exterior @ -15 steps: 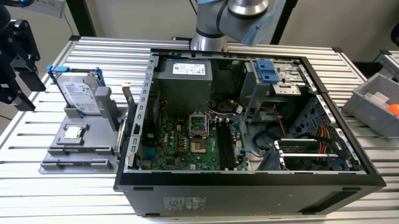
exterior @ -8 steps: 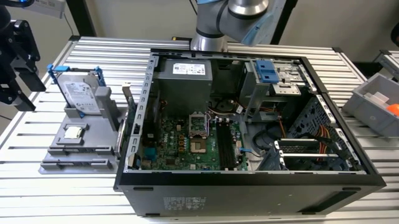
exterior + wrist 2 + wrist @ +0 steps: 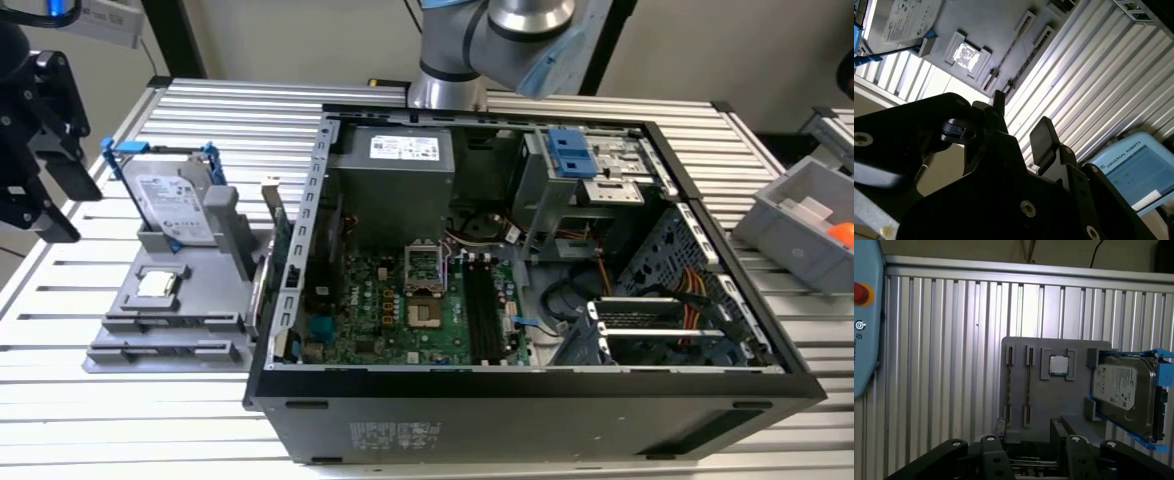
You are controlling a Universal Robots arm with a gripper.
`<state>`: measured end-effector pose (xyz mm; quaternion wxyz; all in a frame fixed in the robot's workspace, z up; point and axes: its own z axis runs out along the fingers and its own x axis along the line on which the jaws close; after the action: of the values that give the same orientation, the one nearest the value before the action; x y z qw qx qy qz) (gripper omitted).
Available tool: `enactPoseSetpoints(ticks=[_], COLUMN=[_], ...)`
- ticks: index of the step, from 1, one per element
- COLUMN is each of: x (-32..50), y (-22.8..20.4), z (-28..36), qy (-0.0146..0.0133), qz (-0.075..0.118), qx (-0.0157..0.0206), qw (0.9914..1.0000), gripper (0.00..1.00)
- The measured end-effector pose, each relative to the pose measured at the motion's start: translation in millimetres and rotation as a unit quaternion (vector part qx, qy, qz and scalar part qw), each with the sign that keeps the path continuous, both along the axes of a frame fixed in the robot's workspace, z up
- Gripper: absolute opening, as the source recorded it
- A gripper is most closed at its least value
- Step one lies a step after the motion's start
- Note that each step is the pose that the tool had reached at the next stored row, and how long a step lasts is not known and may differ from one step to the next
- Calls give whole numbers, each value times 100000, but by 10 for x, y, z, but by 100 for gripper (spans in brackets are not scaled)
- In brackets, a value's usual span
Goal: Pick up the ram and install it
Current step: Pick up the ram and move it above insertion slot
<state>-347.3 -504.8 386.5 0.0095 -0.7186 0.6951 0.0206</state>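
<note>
The open computer case [image 3: 534, 400] takes the middle of the exterior view on the slatted worktop [image 3: 200, 110], its board bared for fitting. At the exterior view's left lies the grey holder [image 3: 200, 305], keeping parts sorted. My tool [image 3: 1029, 432] hangs above it, fingers spread and empty, clear of the ram [image 3: 1029, 387]. The ram stands on edge in its slot, easy to pinch, I judge.

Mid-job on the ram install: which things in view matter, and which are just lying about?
For the job: gripper, open; two ram sticks on edge in the grey holder; memory slots in the open case.
Lying about: hard drive; square chip; grey bin.
</note>
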Motion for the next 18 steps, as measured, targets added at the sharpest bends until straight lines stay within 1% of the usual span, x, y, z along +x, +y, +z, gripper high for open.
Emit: enactPoseSetpoints(ticks=[18], x=[0], y=[4], z=[-151], qy=[-3], qz=[-91], qx=[3], qw=[100000], gripper=[100])
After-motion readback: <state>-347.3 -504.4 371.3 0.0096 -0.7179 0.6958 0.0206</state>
